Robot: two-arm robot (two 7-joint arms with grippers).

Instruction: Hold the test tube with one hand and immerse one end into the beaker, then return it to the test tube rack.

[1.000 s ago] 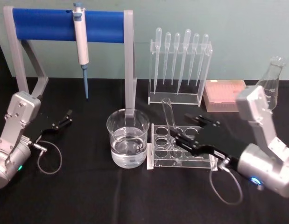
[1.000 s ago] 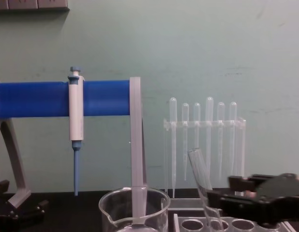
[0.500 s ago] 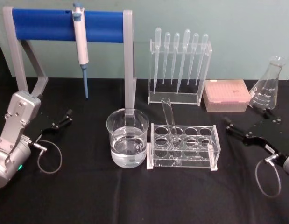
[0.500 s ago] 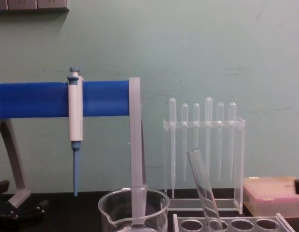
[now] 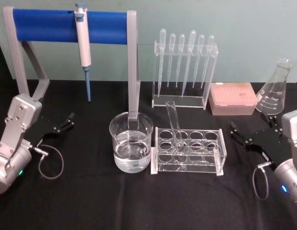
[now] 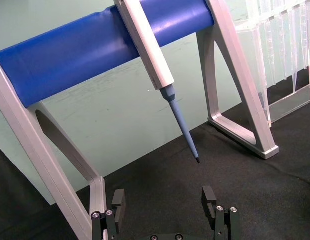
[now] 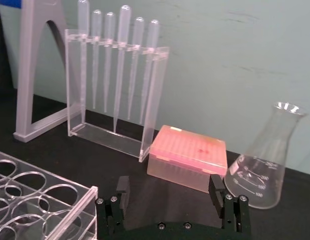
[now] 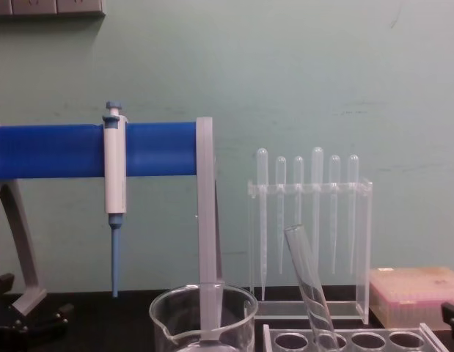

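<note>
The clear glass test tube (image 5: 175,125) leans tilted in the clear plastic rack (image 5: 188,151), just right of the wide clear glass beaker (image 5: 131,142) holding water on the black table (image 5: 90,201). The right black pincer (image 5: 245,140) sits apart to the rack's right, fingers spread wide and empty. The left black pincer (image 5: 62,125) rests far left, also spread wide.

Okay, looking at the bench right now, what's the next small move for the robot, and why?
Probably none beyond settling the arm. The test tube leans in its clear rack, beside the beaker. The right gripper is open, off to the rack's right near the flask, holding nothing. The left gripper sits idle at the far left.
</note>
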